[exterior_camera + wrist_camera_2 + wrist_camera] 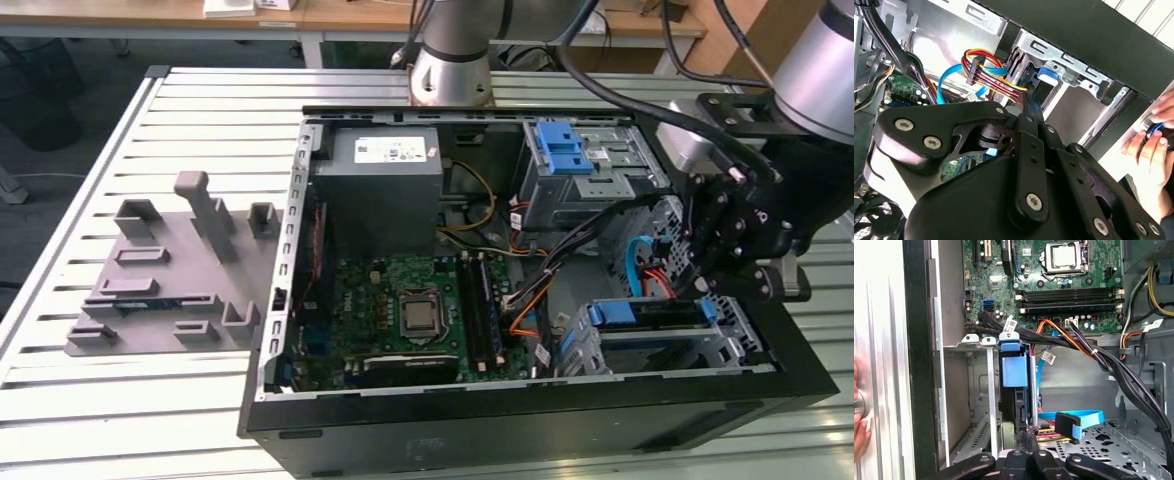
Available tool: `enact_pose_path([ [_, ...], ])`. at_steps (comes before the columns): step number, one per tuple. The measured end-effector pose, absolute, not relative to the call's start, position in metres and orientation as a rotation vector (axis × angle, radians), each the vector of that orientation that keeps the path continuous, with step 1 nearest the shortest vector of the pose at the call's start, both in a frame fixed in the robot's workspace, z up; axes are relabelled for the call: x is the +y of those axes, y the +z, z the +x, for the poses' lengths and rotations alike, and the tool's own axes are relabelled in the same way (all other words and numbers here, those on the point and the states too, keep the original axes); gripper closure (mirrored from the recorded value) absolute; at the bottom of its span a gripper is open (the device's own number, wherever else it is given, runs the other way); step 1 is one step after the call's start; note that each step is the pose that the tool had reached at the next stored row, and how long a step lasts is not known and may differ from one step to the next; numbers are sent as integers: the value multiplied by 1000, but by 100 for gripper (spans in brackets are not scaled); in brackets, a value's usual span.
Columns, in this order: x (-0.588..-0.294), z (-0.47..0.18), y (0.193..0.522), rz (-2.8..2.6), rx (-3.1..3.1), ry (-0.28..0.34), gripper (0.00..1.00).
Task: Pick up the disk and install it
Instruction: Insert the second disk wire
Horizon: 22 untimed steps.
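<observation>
Disk [1015,372], with its blue carrier edge showing, sits upright in the drive cage [979,390] at the open computer case's [534,420] front corner, at the exterior view's right. Just beside its cabled end, the tool [1026,440] has its fingers pinched narrow, gripping nothing. A person's hand [1154,140] rests outside the case.

Black pincer [731,262] low inside, fingers pressed together at the tips.
</observation>
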<state>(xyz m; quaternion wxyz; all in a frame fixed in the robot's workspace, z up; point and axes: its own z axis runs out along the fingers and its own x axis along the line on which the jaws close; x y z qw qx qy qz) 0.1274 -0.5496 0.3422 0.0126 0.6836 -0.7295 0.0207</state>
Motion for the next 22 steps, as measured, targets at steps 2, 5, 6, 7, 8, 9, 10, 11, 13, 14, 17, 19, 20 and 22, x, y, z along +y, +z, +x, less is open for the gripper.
enact_pose_path([
  [2,-550,126,342,2130,-2274,65,89],
  [5,-550,124,342,2130,-2274,65,89],
  [6,-550,123,342,2130,-2274,65,89],
  [7,-549,122,342,2130,-2274,65,89],
  [8,-550,121,342,2130,-2274,65,89],
  [9,-550,120,342,2131,-2274,65,89],
  [10,-550,119,342,2131,-2274,65,89],
  [11,-550,118,343,2130,-2274,66,89],
  [13,-550,117,348,2131,-2274,65,89],
  [14,-549,116,350,2131,-2274,65,89],
  [17,-549,110,353,2132,-2275,64,89],
  [19,-549,104,353,2132,-2277,66,89],
  [20,-549,101,353,2133,-2277,66,89],
  [22,-549,98,356,2133,-2278,68,89],
])
